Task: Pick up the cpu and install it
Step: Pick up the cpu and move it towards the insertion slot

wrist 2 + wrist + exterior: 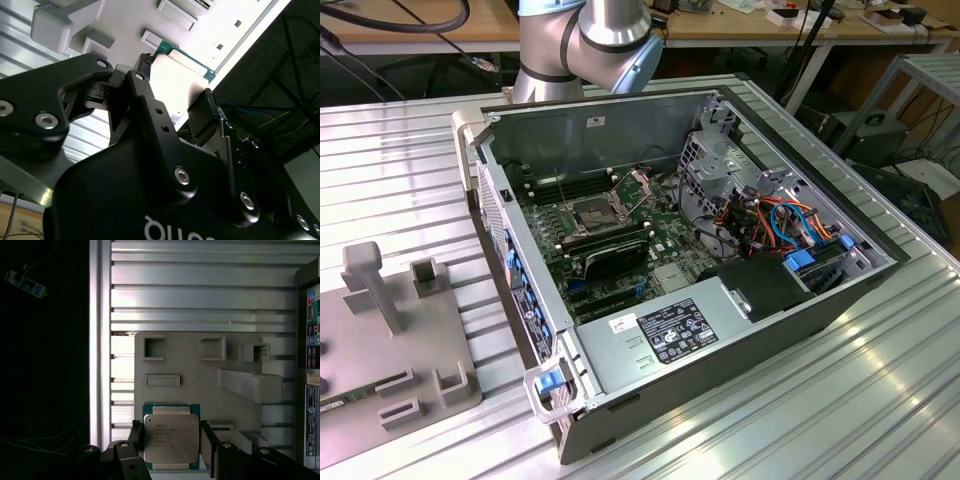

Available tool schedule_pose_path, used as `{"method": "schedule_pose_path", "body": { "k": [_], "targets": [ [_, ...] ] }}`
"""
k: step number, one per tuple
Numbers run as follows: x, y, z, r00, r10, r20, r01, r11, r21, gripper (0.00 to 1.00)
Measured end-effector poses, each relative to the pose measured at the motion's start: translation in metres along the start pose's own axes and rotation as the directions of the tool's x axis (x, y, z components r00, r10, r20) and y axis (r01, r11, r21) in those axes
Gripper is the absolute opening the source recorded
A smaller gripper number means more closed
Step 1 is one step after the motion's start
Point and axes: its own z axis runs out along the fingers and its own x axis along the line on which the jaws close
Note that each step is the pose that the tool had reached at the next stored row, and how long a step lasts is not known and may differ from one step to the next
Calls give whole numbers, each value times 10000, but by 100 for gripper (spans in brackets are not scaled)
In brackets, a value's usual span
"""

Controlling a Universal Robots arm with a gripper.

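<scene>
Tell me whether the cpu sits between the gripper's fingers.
Yes, in the first wrist view the cpu lies between the two fingers of the gripper, one against each opposite edge, above the grey fixture plate.

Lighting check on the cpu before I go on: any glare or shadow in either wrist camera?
In the first wrist view the cpu is evenly lit, with no glare; in the second wrist view its metal top is washed out by glare; in the exterior view the socket is clearly lit.
</scene>
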Motion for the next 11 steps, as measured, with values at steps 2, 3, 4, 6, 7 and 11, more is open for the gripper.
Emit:
{"method": "schedule_pose_path", "body": {
  "k": [2, 3, 4, 6, 7, 11],
  "targets": [
    [0, 0, -10, 10000, 0, 1, 0, 10000, -1, 55],
    [-1, 0, -17, 10000, 0, 1, 0, 10000, -1, 55],
    [-1, 1, -33, 10000, 0, 2, 0, 10000, -1, 55],
    [-1, 1, -44, 10000, 0, 2, 0, 10000, -1, 55],
    [-1, 1, -50, 10000, 0, 2, 0, 10000, -2, 55],
    [-1, 1, -63, 10000, 0, 3, 0, 10000, -2, 55]
  ]
}}
